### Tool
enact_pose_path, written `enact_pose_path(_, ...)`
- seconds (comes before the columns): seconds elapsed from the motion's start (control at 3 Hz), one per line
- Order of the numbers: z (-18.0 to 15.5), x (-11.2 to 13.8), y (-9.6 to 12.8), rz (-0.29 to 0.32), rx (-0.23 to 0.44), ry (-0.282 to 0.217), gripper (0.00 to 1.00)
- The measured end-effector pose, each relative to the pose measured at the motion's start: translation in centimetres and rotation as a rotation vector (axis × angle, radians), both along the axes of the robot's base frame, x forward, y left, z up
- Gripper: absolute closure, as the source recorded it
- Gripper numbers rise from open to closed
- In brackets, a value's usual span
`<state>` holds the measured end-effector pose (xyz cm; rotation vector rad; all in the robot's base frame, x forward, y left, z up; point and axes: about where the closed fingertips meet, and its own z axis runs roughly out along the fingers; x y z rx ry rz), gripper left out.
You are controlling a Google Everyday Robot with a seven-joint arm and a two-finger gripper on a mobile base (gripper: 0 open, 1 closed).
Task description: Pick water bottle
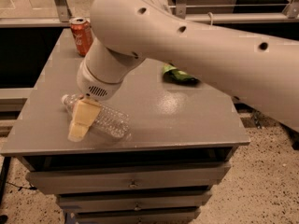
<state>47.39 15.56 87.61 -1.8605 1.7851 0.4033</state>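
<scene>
The water bottle (pixel 110 121) lies on its side on the grey table (pixel 182 120), near the front left, with its white cap (pixel 65 98) pointing to the back left. It is clear and ribbed; its label band is hidden behind the gripper. My gripper (pixel 78 130), cream coloured, hangs from the big white arm (pixel 187 36). It reaches down over the bottle's neck end, with its tip above the table surface just in front of the bottle.
A red soda can (pixel 81 34) stands at the table's back left corner. A green snack bag (pixel 179 75) lies at the back right, partly hidden by the arm. Grey drawers (pixel 133 183) sit below the table's front edge. Speckled floor lies to the right.
</scene>
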Motion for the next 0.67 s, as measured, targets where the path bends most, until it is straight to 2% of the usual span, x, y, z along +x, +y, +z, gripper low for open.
enact_pose_path(0.33,-2.4,0.8,0.1,-0.015,-0.030,0.025,0.00)
enact_pose_path(0.67,-3.9,1.1,0.0,-0.028,-0.060,0.048,0.16)
